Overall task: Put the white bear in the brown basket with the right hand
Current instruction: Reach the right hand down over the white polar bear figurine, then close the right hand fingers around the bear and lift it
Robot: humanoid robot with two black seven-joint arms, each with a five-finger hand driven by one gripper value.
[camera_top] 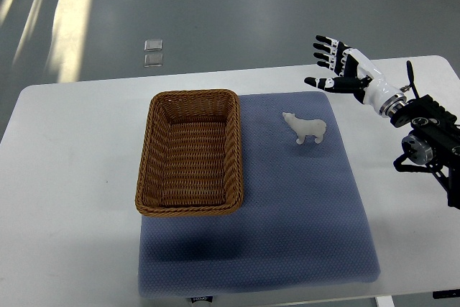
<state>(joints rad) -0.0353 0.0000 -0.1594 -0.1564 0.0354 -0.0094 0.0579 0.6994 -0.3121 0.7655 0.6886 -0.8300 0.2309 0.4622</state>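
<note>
Blue mat (pixel 302 213) holds the white bear (pixel 305 129) beside an empty brown basket (pixel 147 177); right hand (pixel 338 66), fingers spread, hovers beyond, seemingly approaching and must descend to grasp it.

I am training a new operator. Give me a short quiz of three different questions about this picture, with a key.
1. True or false: the white bear already lies inside the brown basket.
2. The bear stands on: A) the bare table, B) the blue mat, C) the floor.
3. Fill in: the right hand has its fingers ____ and holds nothing.

Key:
1. False. The bear stands outside, to the picture's right of the basket, which holds nothing.
2. B.
3. Open. The hand hovers up and to the right of the bear, apart from it.
</note>
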